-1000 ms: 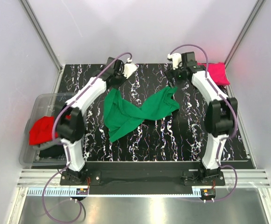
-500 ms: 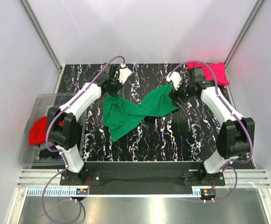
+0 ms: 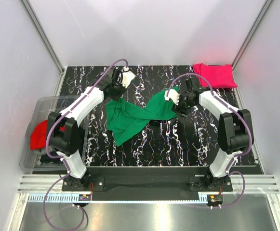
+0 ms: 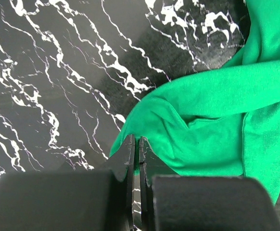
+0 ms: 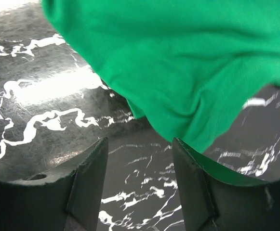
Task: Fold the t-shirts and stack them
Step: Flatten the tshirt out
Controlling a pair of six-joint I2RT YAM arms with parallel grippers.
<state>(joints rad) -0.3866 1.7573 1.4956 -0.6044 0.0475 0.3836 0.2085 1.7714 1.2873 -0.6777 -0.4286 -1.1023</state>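
The green t-shirt [image 3: 135, 114] lies crumpled in a V across the middle of the black marble table [image 3: 178, 139]. My left gripper [image 3: 114, 94] sits at its upper left corner; in the left wrist view this gripper [image 4: 137, 144] is shut on a thin edge of the green t-shirt [image 4: 212, 120]. At the cloth's right end is my right gripper [image 3: 177, 102]. In the right wrist view this gripper [image 5: 140, 144] is open, the green t-shirt [image 5: 188, 62] hanging just ahead of the gap and brushing the right finger [image 5: 193, 178]. A magenta t-shirt [image 3: 215, 75] lies folded at the back right.
A clear plastic bin [image 3: 43, 103] stands on the table's left side, with a red t-shirt [image 3: 37, 135] and dark cloth [image 3: 50, 156] inside. White walls close in the back and sides.
My right arm has swung from the back of the table down to the green t-shirt's right end, its jaws narrowing. The left gripper shifted a little sideways, still shut on the left corner.
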